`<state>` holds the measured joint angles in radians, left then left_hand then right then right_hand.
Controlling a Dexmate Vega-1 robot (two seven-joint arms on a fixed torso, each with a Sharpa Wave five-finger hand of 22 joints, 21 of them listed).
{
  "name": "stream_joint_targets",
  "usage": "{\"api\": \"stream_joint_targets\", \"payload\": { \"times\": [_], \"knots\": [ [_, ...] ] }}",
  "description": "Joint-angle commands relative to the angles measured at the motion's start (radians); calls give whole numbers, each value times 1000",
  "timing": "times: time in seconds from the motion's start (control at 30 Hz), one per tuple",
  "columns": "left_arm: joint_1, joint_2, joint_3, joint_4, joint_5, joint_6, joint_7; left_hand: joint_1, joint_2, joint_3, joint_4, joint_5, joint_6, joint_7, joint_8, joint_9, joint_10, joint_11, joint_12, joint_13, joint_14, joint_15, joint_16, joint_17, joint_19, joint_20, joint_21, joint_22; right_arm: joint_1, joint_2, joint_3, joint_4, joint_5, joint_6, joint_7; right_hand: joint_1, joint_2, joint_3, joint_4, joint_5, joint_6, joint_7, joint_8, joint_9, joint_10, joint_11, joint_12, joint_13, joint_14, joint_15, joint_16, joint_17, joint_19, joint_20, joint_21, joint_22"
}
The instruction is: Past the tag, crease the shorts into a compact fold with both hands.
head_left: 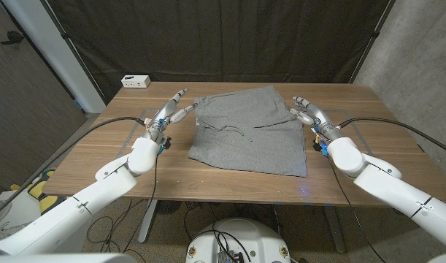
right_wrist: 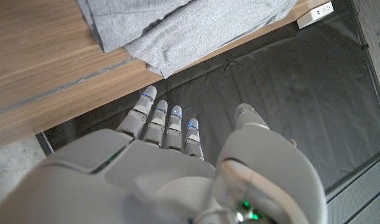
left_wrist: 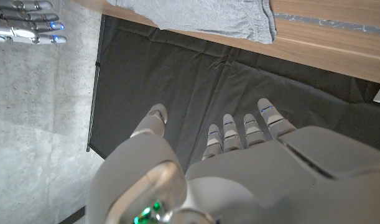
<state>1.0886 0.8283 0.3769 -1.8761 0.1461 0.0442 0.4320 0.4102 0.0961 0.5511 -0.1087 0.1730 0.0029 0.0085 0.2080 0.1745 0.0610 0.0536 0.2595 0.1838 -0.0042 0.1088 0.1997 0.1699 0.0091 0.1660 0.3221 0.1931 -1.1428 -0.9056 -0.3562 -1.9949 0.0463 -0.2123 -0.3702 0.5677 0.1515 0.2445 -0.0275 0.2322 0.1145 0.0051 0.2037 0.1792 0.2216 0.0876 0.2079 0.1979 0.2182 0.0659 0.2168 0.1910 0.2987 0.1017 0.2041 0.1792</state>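
Grey shorts point(head_left: 250, 130) lie mid-frame on my bench point(head_left: 98, 164), long axis running left to right. My left robot hand point(head_left: 170, 111) and right robot hand point(head_left: 304, 110) flank them equally close, fingers spread, holding nothing.

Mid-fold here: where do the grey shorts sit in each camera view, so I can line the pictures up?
Head view: the grey shorts lie spread at the table's middle, between both hands.
Left wrist view: the shorts show along the upper edge, on the wooden table.
Right wrist view: the shorts fill the upper middle.
Shared landmark: the table's far edge against the black curtain.
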Motion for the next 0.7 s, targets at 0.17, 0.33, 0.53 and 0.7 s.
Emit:
{"api": "stream_joint_targets", "payload": {
  "times": [0.17, 0.33, 0.53, 0.7],
  "knots": [
    [66, 56, -15, -104, 122, 93, 17, 11, -5, -2, -9, 0, 20, -1, 2, 4, 26, -8, 1, 5, 10, 1, -4, 5, 5, -1, -1, 3, -53, -57, -9, -136, -129, -177, -21, 13, 4, 6, -7, -8, 12, -3, 2, 6, 11, -6, 9, 2, 10, -9, 6, 5, 10, -5, 11, 2],
    [90, 72, -25, -132, 142, 119, 12, 11, -7, -4, -12, 0, 25, -3, 1, 4, 34, -13, 2, 5, 12, 1, -4, 5, 5, -1, -2, 4, -66, -76, -24, -174, -178, -235, -21, 16, 4, 8, -10, -12, 17, -3, 3, 6, 17, -7, 10, 2, 13, -14, 7, 6, 15, -6, 12, 2],
    [116, 90, -32, -166, 175, 157, 7, 12, -9, -7, -15, 0, 29, -2, 0, 4, 35, -14, 0, 6, 13, -1, -5, 5, 2, 0, -5, 4, -86, -95, -29, -213, -216, -295, -19, 17, 6, 10, -11, -15, 21, -4, 3, 7, 20, -8, 10, 2, 17, -20, 7, 7, 19, -7, 13, 2],
    [135, 109, -35, -195, 200, 187, -6, 12, -10, -9, -17, 0, 35, -1, 1, 4, 42, -16, 0, 6, 18, -4, -4, 5, 2, 2, -5, 4, -109, -103, -32, -242, -240, -334, -25, 18, 7, 13, -13, -18, 23, -5, 4, 7, 21, -12, 9, 3, 22, -26, 8, 7, 21, -9, 13, 1]
  ]
}}
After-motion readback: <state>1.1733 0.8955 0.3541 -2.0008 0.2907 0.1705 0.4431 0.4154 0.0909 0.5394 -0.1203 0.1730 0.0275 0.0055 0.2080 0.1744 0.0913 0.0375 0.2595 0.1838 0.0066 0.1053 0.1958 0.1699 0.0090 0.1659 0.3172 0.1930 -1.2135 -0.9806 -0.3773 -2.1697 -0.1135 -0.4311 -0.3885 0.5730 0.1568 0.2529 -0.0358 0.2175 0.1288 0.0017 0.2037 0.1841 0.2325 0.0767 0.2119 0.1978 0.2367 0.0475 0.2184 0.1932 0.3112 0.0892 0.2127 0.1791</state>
